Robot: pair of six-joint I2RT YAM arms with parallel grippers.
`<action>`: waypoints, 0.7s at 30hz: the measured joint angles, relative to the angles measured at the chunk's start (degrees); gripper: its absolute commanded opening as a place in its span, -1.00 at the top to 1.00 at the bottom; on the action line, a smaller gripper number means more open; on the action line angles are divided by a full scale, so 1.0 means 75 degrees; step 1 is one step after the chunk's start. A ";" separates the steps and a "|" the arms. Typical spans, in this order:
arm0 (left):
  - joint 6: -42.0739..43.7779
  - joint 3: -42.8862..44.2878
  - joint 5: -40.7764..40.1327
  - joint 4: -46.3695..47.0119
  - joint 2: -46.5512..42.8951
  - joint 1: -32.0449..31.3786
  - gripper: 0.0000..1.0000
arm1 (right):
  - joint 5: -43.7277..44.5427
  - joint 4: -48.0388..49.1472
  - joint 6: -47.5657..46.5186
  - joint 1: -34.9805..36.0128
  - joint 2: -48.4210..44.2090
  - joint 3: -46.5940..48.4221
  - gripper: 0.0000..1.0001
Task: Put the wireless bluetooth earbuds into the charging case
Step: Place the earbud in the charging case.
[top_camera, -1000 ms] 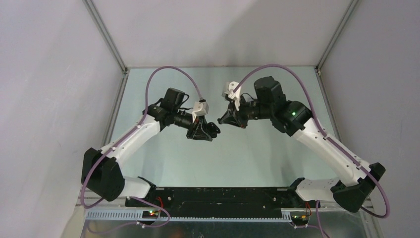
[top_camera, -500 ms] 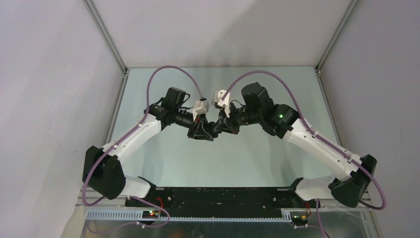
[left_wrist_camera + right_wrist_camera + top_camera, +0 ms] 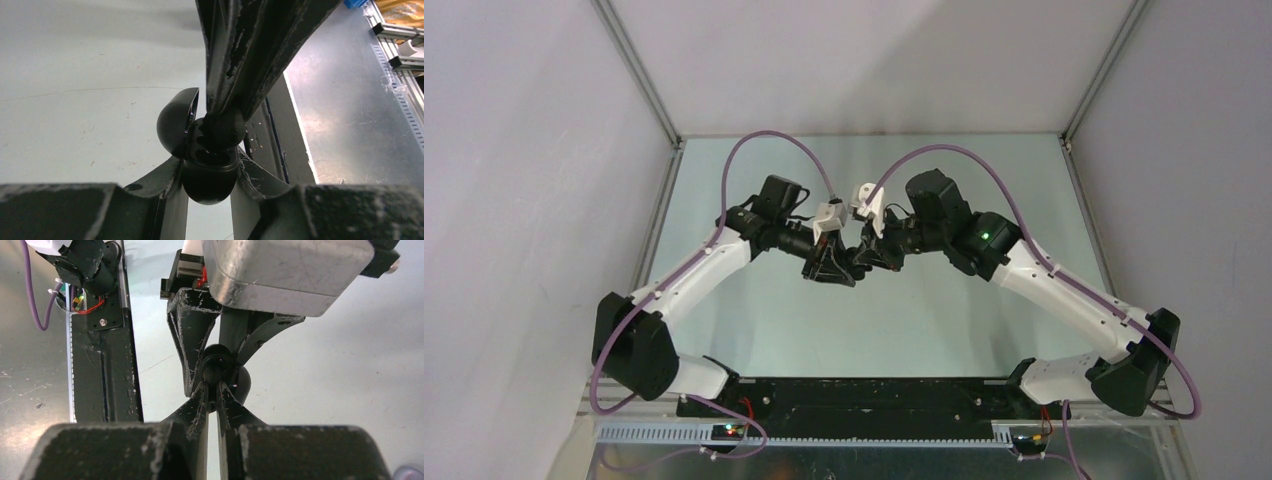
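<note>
1. The left gripper (image 3: 209, 167) clamps the black charging case (image 3: 207, 186) above the table's (image 3: 754, 330) middle, its lid (image 3: 175, 122) open
2. The right gripper (image 3: 212, 390) pinches a black earbud (image 3: 226, 131) at the case's mouth

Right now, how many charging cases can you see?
1: an open black charging case, gripped in the left end effector over the middle of the table. Others may be hidden from view.

A pale green table (image 3: 754, 330) (lightly scratched); a black, perhaps metal, plate (image 3: 874, 395) nearside.
</note>
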 measured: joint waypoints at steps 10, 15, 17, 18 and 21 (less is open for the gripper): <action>0.0248 0.0117 0.0047 -0.0297 0.0041 -0.0050 0.98 | 0.0131 0.0020 -0.0012 0.0079 0.0029 0.0000 0.80; 0.0297 0.0117 0.0041 -0.0356 0.0044 -0.0050 0.99 | 0.0131 0.0020 -0.0038 0.0093 0.0029 0.0000 0.80; 0.0321 0.0117 0.0035 -0.0370 0.0044 -0.0050 0.99 | 0.0131 0.0020 -0.0050 0.0093 0.0029 0.0000 0.80; 0.0326 0.0117 0.0026 -0.0373 0.0044 -0.0050 0.99 | 0.0134 0.0020 -0.0055 0.0096 0.0029 0.0000 0.80; 0.0326 0.0117 -0.0044 -0.0367 0.0044 -0.0050 0.99 | 0.0140 0.0020 -0.0058 0.0114 0.0029 0.0000 0.80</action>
